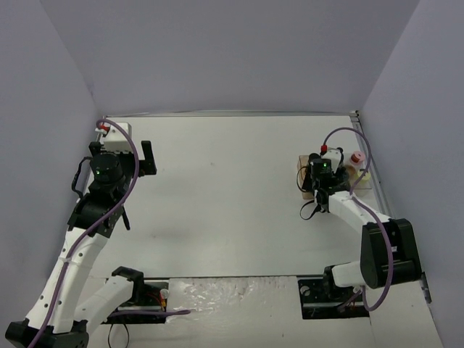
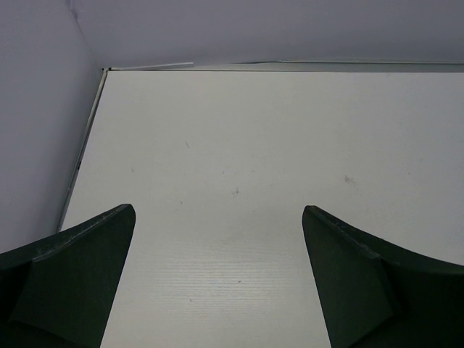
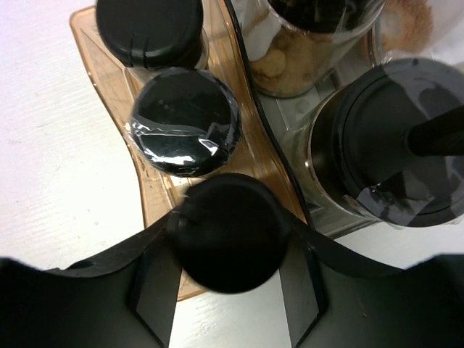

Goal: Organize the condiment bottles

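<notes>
My right gripper [image 3: 229,230] is shut on a black-capped condiment bottle [image 3: 228,250] over the near end of the amber tray [image 3: 93,56]. Two more black-capped bottles [image 3: 185,123] [image 3: 150,30] stand in the amber row beyond it. A larger black-capped bottle [image 3: 391,141] and a clear bottle with beige contents [image 3: 301,58] stand in the grey part to the right. In the top view the right gripper [image 1: 320,172] is over the tray [image 1: 302,177]; pink-capped [image 1: 356,158] and pale-yellow-capped [image 1: 365,175] bottles stand to its right. My left gripper [image 2: 217,212] is open and empty over bare table.
The white part with a red connector at the back left corner is part of the left arm's wrist. The left gripper [image 1: 148,158] hovers near the left wall. The table's right edge rail [image 1: 377,174] runs just past the tray.
</notes>
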{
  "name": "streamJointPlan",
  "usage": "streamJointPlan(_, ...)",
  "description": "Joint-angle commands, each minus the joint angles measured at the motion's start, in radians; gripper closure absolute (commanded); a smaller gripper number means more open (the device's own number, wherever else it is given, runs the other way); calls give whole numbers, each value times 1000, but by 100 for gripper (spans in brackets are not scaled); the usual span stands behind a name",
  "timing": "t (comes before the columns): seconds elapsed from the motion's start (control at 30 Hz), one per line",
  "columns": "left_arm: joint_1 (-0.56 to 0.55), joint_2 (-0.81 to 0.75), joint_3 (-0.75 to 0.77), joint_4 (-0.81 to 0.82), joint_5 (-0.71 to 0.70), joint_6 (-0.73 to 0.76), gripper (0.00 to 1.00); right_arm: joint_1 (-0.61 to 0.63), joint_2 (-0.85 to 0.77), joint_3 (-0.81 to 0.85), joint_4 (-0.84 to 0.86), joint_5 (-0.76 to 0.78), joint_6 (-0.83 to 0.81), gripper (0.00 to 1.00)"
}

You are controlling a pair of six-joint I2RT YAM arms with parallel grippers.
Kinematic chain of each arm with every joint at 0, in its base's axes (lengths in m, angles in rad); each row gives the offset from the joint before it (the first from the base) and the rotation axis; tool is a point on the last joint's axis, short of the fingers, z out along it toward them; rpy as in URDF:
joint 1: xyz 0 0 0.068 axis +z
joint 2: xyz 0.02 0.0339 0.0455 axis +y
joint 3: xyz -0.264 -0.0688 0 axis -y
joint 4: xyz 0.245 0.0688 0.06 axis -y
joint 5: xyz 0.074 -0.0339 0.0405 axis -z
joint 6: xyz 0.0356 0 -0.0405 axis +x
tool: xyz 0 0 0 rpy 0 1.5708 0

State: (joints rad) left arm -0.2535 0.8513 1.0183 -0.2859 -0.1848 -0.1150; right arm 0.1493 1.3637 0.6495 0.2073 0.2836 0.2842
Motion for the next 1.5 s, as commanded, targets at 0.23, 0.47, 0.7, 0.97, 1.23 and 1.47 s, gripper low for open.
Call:
streamJointPlan(0.23, -4, -8, 20, 64, -14, 12, 3, -7, -42, 40, -22, 21, 26, 23)
streamJointPlan(0.47, -4, -6, 25, 57, -12, 11, 3, -5, -315, 151, -185, -53, 8, 8)
streamJointPlan(0.7, -6, -5, 27, 53, -8, 4, 3, -5, -573, 331, -323, -41, -36, 0)
streamJointPlan(0.97, -8, -10, 32, 50, 8, -10, 3, -5, -794, 452, -405, -12, -150, 0)
streamJointPlan(1.23, -13, -3, 28, 59, 10, -11, 3, 1, -983, 380, -434, -7, -324, 0)
streamJointPlan(1.47, -20, 28, 28, 62, 4, -9, 3, 6, -1091, 280, -428, 31, -328, 0)
